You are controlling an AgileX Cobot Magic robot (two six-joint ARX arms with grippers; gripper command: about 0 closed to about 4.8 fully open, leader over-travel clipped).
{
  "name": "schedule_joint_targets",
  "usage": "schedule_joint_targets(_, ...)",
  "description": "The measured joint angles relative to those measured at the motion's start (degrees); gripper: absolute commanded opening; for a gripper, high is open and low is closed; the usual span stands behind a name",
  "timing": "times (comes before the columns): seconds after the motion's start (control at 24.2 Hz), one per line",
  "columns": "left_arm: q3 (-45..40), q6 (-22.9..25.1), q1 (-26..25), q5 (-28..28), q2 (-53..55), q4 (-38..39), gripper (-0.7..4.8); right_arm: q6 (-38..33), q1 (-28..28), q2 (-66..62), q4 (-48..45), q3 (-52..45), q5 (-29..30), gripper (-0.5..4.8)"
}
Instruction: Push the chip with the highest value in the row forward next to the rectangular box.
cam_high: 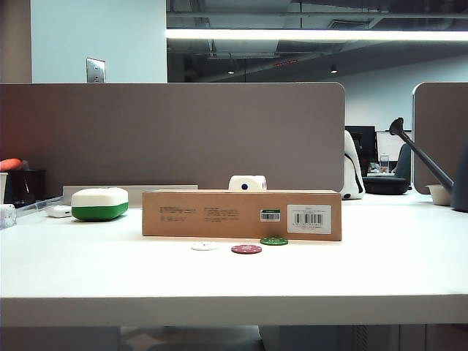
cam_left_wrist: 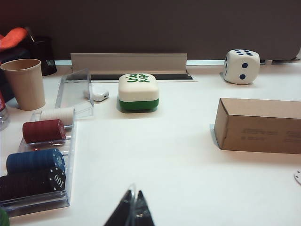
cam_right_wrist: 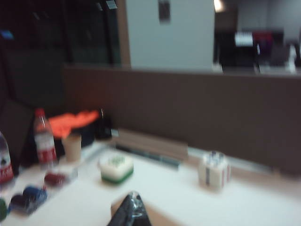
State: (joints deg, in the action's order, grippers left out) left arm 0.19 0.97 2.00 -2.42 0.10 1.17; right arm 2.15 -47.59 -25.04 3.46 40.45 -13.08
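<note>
In the exterior view the green chip lies flat against the front face of the rectangular box, below its green sticker. The dark red chip and the white chip of the row lie a little nearer the front edge. Neither arm appears in this view. My left gripper is shut and empty, low over bare table, with the box's end off to one side and a white chip at the frame edge. The right wrist view is blurred; my right gripper is shut, above the box.
A white-and-green rounded case and a white die stand behind the box. A clear rack of chip stacks, a paper cup and bottles sit at the far left. A brown partition closes the back.
</note>
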Motion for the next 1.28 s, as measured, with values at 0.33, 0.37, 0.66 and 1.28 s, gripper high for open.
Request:
schedule_joint_targets(0.33,0.0,0.0,0.1,-0.1,0.0,0.0,-0.05,-2.4,29.9,0.3,5.5,-0.1,25.5,-0.09)
schedule_joint_targets(0.37,0.0,0.0,0.1,0.0,0.0,0.0,-0.05,-3.2,32.0,0.3,5.9,-1.5,25.5,-0.09)
schedule_joint_targets(0.66,0.0,0.0,0.1,0.0,0.0,0.0,-0.05,-3.3,36.3,9.0,-7.0,-19.3,21.4,-0.09)
schedule_joint_targets(1.28,0.0,0.0,0.1,0.0,0.0,0.0,-0.05,-3.7,42.4,24.9,-11.8,-36.4,14.3,-0.09)
